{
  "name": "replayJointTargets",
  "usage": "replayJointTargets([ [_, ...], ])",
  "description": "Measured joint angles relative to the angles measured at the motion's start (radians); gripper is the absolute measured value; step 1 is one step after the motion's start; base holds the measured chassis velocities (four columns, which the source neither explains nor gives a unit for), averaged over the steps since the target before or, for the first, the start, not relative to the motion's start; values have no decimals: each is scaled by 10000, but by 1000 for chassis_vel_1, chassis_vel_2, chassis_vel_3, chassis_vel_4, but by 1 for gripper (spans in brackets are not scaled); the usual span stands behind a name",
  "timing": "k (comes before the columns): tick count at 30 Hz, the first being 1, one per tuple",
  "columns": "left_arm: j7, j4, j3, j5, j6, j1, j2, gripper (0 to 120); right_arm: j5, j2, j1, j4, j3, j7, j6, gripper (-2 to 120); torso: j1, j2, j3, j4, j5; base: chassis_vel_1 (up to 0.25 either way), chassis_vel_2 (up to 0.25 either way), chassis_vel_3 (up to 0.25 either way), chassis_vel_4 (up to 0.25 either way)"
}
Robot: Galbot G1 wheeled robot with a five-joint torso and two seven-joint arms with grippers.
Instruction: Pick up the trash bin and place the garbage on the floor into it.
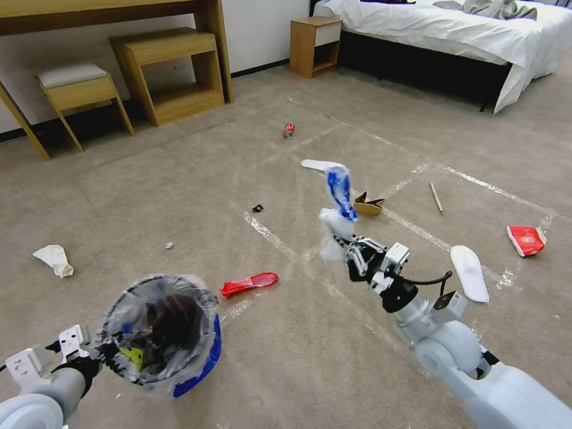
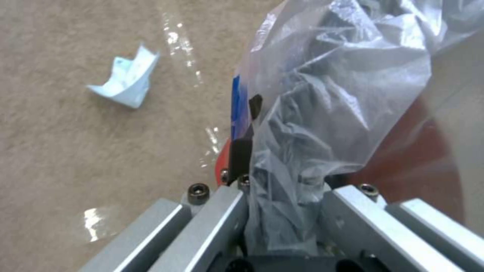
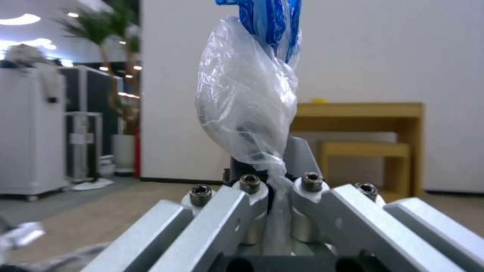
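Nearest us, our left pincer (image 1: 98, 351) is clamped on the rim of the trash bin (image 1: 164, 333), fingers closed over the crinkly clear liner, and holds the bin tilted with its mouth open upward at our lower left. The left wrist view shows that liner bunched between the pincer's fingers (image 2: 239, 156), with a crumpled white paper (image 2: 126, 81) lying on the floor (image 1: 310, 357) beyond.

Our right pincer (image 1: 345, 241) reaches forward at centre right, closed on a wad of clear and blue plastic (image 1: 338, 208) that stands up from its tips, long axis roughly vertical. The bin's mouth lies to the left of this wad and nearer to us, well apart from it; we judge that the coming move turns on carrying the wad leftward and back over that opening. Nothing stands in that path, and the red wrapper (image 1: 249, 284) lies flat on the floor beneath it.

Farther out, more garbage is scattered: a white insole (image 1: 469, 273) just right of the right arm, a red packet (image 1: 526, 240), a brown cardboard piece (image 1: 368, 204), a wooden stick (image 1: 437, 197), a second insole (image 1: 319, 165) and a crushed red can (image 1: 289, 130). Beyond stand the desk (image 1: 89, 18) and the bed (image 1: 453, 36).
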Motion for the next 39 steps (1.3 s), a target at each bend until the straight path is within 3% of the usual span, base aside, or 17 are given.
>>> replayJointTargets([
  [8,-58,-30,-8,-341,44,-106,358,0,573,-495,1178,-24,-1392,13,-117,0,0,-1,1,1,2,0,0,0,0],
  [17,-52,462,257,-696,85,-570,989,0,871,-351,2566,-541,-2952,116,-148,0,0,-2,2,0,-1,0,0,0,0],
  [25,9,944,527,-750,144,-910,1342,0,1324,148,4631,-1079,-5225,633,-447,0,0,-2,2,1,-2,0,0,0,0],
  [30,27,972,432,-742,145,-867,1332,0,1581,761,5956,-1267,-7002,910,-563,0,0,-2,1,1,-1,0,0,0,0],
  [39,19,922,344,-746,145,-808,1303,0,1747,1606,7218,-1713,-8746,992,-549,0,0,-2,1,0,-1,0,0,0,0],
])
